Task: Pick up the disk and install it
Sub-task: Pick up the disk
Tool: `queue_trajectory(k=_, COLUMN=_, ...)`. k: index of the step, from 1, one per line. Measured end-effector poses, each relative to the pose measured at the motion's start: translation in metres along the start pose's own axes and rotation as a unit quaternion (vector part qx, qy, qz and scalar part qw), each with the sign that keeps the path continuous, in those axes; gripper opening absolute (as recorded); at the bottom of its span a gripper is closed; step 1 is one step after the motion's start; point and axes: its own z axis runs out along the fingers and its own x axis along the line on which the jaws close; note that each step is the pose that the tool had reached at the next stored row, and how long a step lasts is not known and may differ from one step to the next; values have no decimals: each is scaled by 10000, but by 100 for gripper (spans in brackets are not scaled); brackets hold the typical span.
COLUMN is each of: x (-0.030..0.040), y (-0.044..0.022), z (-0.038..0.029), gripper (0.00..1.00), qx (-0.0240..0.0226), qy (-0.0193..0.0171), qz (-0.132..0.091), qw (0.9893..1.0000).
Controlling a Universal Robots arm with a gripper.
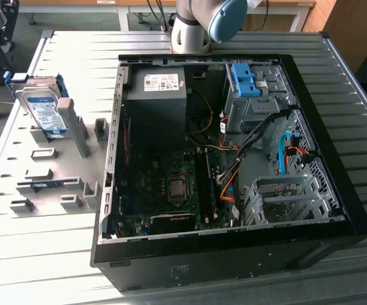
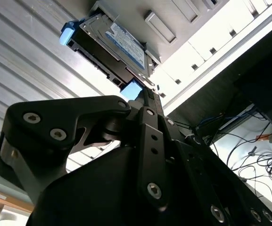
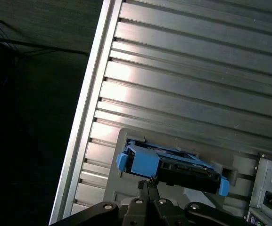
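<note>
The disk (image 1: pixel 43 107) stands on edge in a grey rack (image 1: pixel 51 185) on the worktop (image 1: pixel 361 143) — beside the open computer (image 1: pixel 234 262). In the first wrist view the claw (image 3: pixel 147 183) is clenched on nothing — its tips point at the disk.

A ribbed metal table (image 3: pixel 183 70) is seen. A grey slotted rack (image 1: pixel 56 184) is laid on it just ahead of the gripper (image 3: pixel 147 181) — an open computer case (image 1: pixel 352 219) is set beside that, farther off.
</note>
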Motion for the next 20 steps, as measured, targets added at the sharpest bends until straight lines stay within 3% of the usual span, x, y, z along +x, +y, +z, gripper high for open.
queue_trajectory(k=12, x=0, y=0, z=0, gripper=11, qx=0, qy=2, qz=-49, qw=10000)
queue_trajectory(k=17, x=0, y=0, z=0, gripper=11, qx=2, qy=11, qz=-288, qw=9996)
queue_trajectory(k=20, x=0, y=0, z=0, gripper=11, qx=4, qy=20, qz=-530, qw=9986)
